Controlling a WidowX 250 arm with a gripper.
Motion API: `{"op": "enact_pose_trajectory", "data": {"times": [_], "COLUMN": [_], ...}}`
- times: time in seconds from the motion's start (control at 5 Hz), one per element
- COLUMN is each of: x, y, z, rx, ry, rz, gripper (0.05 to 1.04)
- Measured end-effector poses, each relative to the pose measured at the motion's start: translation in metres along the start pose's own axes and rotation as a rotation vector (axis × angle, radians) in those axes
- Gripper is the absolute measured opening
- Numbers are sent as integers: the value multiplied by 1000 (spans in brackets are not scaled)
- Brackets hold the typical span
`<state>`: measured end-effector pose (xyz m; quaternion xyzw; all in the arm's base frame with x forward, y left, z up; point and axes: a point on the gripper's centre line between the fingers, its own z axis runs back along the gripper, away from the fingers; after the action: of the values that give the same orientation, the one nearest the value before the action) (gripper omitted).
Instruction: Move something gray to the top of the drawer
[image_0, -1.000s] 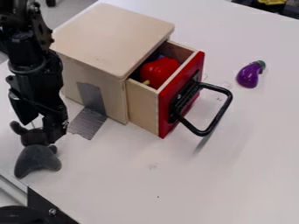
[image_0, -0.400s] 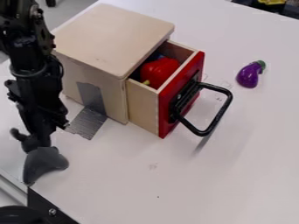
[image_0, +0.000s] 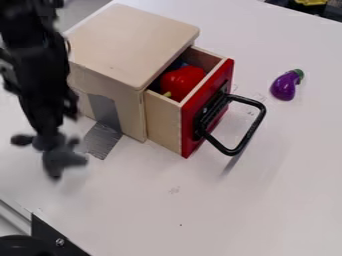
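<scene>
At far left, a black gripper (image_0: 50, 134) points down over a white table (image_0: 267, 205), its fingers clamped on a limp-looking gray toy (image_0: 61, 160). The toy sits off-centre in that grip, its bulk hanging below the fingertips, so it could twist or slip out if swung quickly.

Just right of it, gray tape (image_0: 103, 140) runs from the side of a wooden box (image_0: 132, 40) down onto the table. The toy is lower than the box's flat top, the likely goal; carried across without enough lift, it would hit the side wall and be knocked loose.

Right again, the drawer (image_0: 163, 120) stands open with a red pepper (image_0: 182, 82) inside. Released too far right, the toy could tumble onto the pepper or catch on the black handle (image_0: 256, 127). The purple eggplant (image_0: 284, 87), far right, seems safely apart.
</scene>
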<state>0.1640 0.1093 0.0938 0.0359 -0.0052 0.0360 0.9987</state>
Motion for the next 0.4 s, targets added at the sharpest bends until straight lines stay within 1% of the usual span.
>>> {"op": "enact_pose_trajectory", "data": {"times": [0.2,0.4], "x": [16,43], "y": [-3,-2], "z": [35,65], "rx": [-18,-27], "ry": [-39,-84], "rz": [41,80], "gripper": [54,54]}}
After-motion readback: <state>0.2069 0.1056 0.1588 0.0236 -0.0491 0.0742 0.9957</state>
